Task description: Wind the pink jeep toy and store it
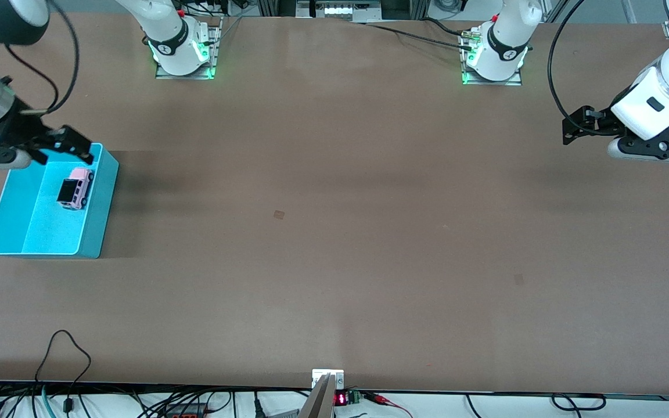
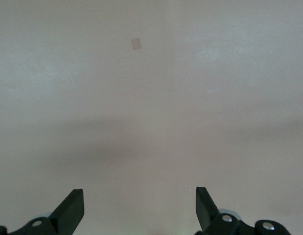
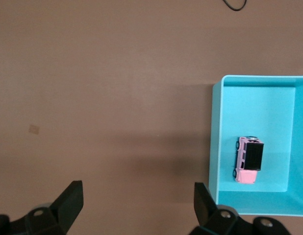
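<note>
Item: pink jeep toy [image 1: 76, 188], black roof panel up, lay inside the cyan bin [image 1: 21, 203] at the middle left of the front frame, against the bin wall toward the table's middle. No lettering could be read on toy or bin.

Right gripper [image 1: 73, 145] hung over the bin's rim at the upper left, fingers [image 3: 68, 203] spread wide, holding nothing.

Left gripper [image 1: 575, 128] waited at the upper right, over bare brown table [image 1: 334, 232], fingers [image 2: 70, 210] wide apart and empty.

A small red numeric display [image 1: 341, 399] sat at the bottom edge; digits illegible.
</note>
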Controlling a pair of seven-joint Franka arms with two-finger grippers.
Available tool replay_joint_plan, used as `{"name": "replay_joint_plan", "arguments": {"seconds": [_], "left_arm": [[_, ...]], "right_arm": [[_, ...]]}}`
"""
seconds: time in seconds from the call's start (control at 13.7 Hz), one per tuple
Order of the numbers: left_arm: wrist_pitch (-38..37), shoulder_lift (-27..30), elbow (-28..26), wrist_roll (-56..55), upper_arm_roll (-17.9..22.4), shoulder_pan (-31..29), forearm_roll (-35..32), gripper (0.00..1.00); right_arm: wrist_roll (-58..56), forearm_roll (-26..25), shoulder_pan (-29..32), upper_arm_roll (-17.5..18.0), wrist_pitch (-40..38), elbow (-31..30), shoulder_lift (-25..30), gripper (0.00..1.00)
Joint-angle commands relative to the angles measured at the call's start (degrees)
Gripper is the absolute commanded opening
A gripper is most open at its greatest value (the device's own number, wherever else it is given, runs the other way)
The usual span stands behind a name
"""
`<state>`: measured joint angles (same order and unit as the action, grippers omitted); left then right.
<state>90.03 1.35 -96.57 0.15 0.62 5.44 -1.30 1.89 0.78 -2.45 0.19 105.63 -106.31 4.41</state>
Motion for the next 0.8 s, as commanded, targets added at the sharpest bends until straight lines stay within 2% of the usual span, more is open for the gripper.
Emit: {"name": "replay_joint_plan", "arguments": {"seconds": [0.0,0.36,0.73], "left_arm": [[-1.0,0.5,0.6,-0.8,-0.1,0.5,0.3,1.0],[-1.0,0.5,0.6,-0.9,-0.1,0.5,0.3,1.0],[-1.1,0.5,0.6,-0.9,-0.1,0.4,0.3,1.0]], "right_arm": [[1.2,0.6,0.2,1.3,-3.8,3.6,0.3,1.0],[3.3,0.6,1.7,1.2,-8.0,4.9,4.2,1.0],[4.3,0.6,1.7,1.2,-8.1,6.0,3.7,1.0]]}}
